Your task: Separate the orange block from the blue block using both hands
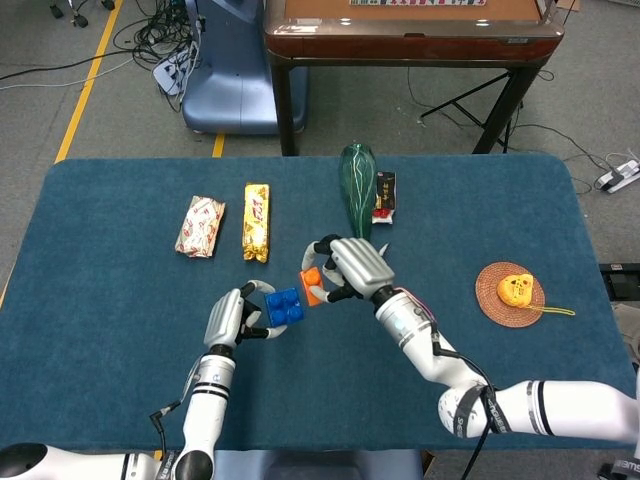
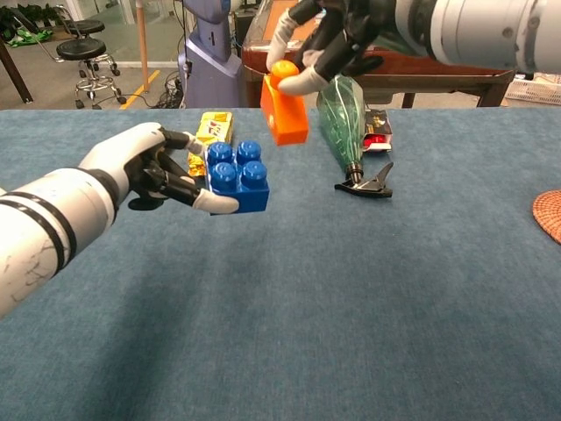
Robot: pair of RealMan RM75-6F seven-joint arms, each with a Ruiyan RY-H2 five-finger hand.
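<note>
Holding the blue block above the table, the left hand has its fingers curled around the block's left side and across its near side, studs facing up. Up and to the right of those fingers, clear of the blue block with open air between the two, the orange block hangs tilted in the right hand, whose fingers pinch it at the top near its single stud. In the head view the same pair shows as the blue block at the left hand and the orange block tucked under the right hand, just beside each other but not touching. Beyond the right hand's fingers a green spray bottle lies on its side. Beyond the left hand's fingers lies a gold snack packet.
</note>
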